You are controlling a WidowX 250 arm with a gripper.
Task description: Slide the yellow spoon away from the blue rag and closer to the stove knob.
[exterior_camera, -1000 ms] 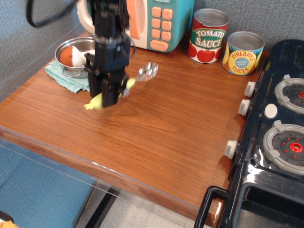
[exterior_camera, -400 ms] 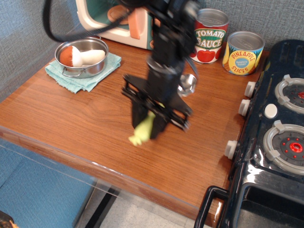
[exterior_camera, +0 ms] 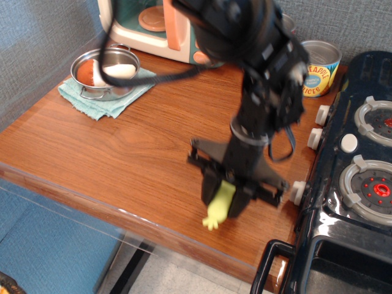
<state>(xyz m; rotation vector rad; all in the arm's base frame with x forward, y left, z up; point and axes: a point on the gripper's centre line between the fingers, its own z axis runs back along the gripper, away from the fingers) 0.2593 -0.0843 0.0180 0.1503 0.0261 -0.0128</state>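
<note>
With the stove [exterior_camera: 361, 122] at right and the rag [exterior_camera: 98, 98] far off at back left, the gripper [exterior_camera: 229, 196] is clamped on the spoon [exterior_camera: 219, 208] near the front knob [exterior_camera: 298, 192], so I'd lower it flat before letting go.

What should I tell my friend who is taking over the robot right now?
Gripper: jaws shut on the yellow spoon; only its handle shows, poking out below.
Spoon: near the table's front edge, close to the nearest white stove knob, far from the blue rag.
Rag: at the back left under the small steel pot.
Done: the spoon is away from the rag and near the knob.
Left: probably just set it down, open the jaws and pull the arm back. Whether the spoon touches the table cannot be told.
</note>
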